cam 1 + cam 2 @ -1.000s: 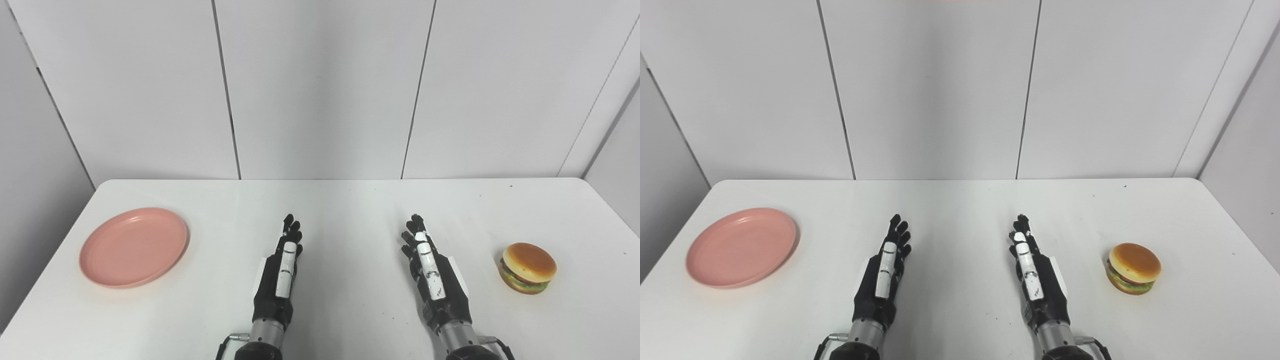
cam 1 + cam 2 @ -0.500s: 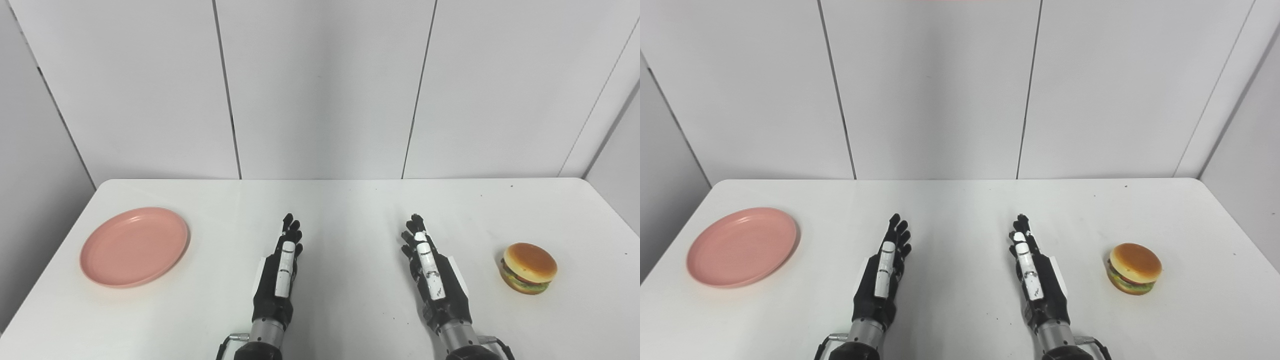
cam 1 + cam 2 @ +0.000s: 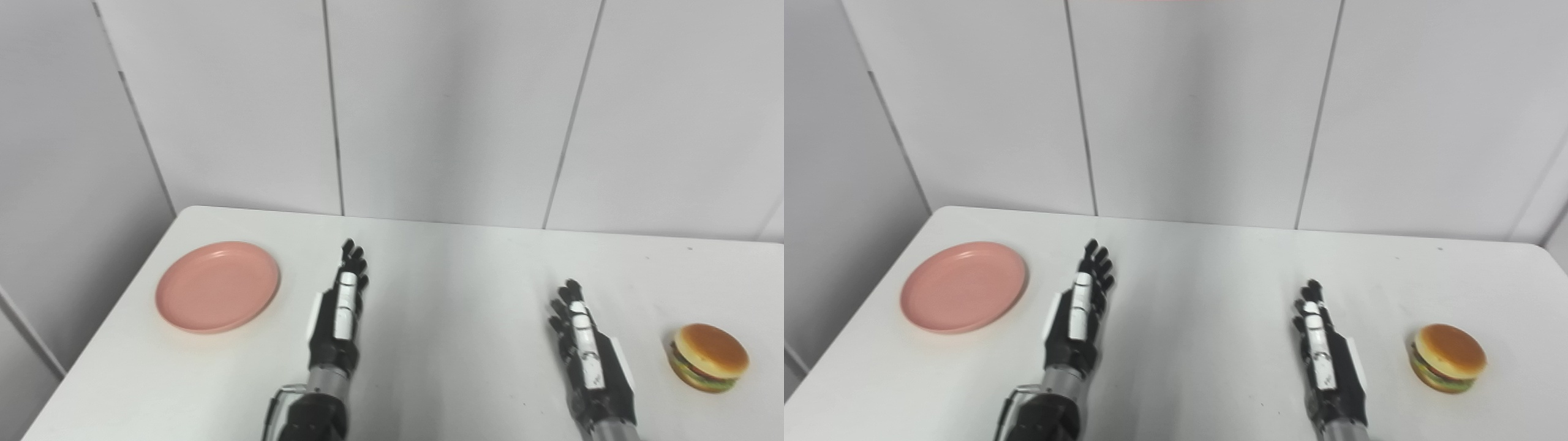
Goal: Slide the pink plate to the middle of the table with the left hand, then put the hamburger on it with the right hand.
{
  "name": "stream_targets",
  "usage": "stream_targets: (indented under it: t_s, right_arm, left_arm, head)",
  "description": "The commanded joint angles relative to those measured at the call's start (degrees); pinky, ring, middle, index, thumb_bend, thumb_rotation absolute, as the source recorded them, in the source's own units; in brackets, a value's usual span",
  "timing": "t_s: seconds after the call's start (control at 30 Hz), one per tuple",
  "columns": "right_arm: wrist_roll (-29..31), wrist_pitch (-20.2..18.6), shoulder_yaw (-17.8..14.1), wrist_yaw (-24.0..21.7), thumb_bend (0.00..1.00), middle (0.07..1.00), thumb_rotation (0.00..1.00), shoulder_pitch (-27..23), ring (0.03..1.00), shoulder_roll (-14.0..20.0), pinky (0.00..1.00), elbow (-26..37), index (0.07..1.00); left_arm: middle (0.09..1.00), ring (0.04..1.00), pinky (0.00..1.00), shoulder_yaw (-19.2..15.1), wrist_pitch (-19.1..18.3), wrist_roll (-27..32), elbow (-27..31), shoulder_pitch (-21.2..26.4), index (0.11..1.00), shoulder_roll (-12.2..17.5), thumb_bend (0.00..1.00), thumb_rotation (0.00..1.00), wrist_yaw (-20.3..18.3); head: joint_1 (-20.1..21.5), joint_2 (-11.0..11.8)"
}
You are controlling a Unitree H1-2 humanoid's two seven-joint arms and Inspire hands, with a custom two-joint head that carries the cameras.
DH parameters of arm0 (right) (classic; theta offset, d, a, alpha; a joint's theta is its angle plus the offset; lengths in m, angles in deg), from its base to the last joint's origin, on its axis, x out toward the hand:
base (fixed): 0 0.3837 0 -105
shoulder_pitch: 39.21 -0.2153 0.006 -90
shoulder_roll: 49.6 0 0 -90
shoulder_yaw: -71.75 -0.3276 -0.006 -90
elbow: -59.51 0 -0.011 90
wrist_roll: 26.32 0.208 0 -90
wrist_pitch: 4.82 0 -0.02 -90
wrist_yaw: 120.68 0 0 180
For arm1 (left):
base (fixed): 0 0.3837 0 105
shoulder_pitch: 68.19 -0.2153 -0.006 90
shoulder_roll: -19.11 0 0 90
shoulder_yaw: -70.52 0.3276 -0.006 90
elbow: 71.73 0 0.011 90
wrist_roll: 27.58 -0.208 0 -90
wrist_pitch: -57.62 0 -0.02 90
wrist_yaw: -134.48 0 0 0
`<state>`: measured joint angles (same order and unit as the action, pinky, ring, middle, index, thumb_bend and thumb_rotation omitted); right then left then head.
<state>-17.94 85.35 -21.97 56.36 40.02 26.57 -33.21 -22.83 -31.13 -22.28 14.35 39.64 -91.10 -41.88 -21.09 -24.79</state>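
we look down on a white table point(image 3: 441, 343) set against pale wall panels point(image 3: 453, 104).

the pink plate point(image 3: 217, 286) lies flat near the table's left edge, well left of the middle, with nothing on it.

our left hand point(image 3: 340, 318) is stretched out flat over the table just to the right of the plate — fingers point(image 3: 353, 257) extended and pointing toward the wall, slightly apart, holding nothing. a strip of bare table shows between the hand and the plate's rim; they are not touching.

our right hand point(image 3: 588, 355) sits low at the right side of the picture, also extended with its fingers straight and spread a little, empty. it reaches less far toward the wall than the left hand does.

the hamburger point(image 3: 707, 358) stands upright on the table near the right edge, bun top up, with lettuce and patty layers visible at its side. it is just to the right of our right hand, a clear gap between them — no contact.

the middle of the table, between the two hands, carries nothing but a few small dark specks point(image 3: 523, 404).
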Motion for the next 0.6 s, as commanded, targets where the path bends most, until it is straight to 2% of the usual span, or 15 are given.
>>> stream_targets:
  t_s: [0.0,0.1,0.23,0.3,0.37,0.43,0.57]
  right_arm:
    - [-0.1,1.7,0.0,-0.2,0.48,0.999,0.97,-1.2,0.999,0.3,1.00,2.5,1.000]
    - [-0.7,1.1,0.1,0.3,0.47,0.998,0.97,-1.1,1.000,0.2,1.00,3.6,1.000]
    - [-0.8,-0.4,0.4,1.0,0.47,0.997,0.95,-0.6,1.000,-0.4,1.00,5.6,1.000]
    - [-0.9,-1.3,0.5,1.3,0.48,0.995,0.95,-0.5,1.000,-0.6,1.00,6.4,1.000]
    - [-0.8,-1.8,0.4,1.6,0.48,0.995,0.95,-0.6,1.000,-0.8,1.00,6.9,1.000]
    - [-0.3,-2.6,0.4,1.5,0.47,0.996,0.93,-0.6,1.000,-0.9,1.00,7.5,1.000]
    - [-0.7,-2.9,0.7,1.6,0.44,0.997,0.97,-0.4,1.000,-0.9,1.00,8.4,1.000]
  left_arm:
    - [0.965,0.976,0.99,-2.1,-2.4,0.9,4.1,3.2,0.963,1.6,0.77,1.00,1.2]
    - [0.924,0.943,0.98,-5.5,-5.4,0.7,5.9,4.7,0.919,4.2,0.80,1.00,3.4]
    - [0.858,0.877,0.94,-10.4,-5.0,1.3,4.9,7.7,0.859,7.7,0.79,1.00,5.6]
    - [0.814,0.822,0.86,-12.4,-4.6,2.1,4.2,8.4,0.813,9.3,0.77,1.00,6.0]
    - [0.801,0.805,0.83,-14.3,-4.2,2.9,3.2,9.2,0.800,10.7,0.77,1.00,6.6]
    - [0.772,0.774,0.78,-15.8,-3.7,3.3,1.8,9.8,0.767,12.6,0.78,1.00,6.8]
    - [0.721,0.721,0.72,-18.3,-1.8,3.9,-1.8,10.2,0.720,16.3,0.82,1.00,6.7]
  head:
    - [-0.8,0.1]
    - [-1.7,-0.1]
    - [-3.3,0.1]
    - [-3.3,0.1]
    - [-3.3,0.1]
    - [-3.4,0.2]
    - [-3.7,0.1]
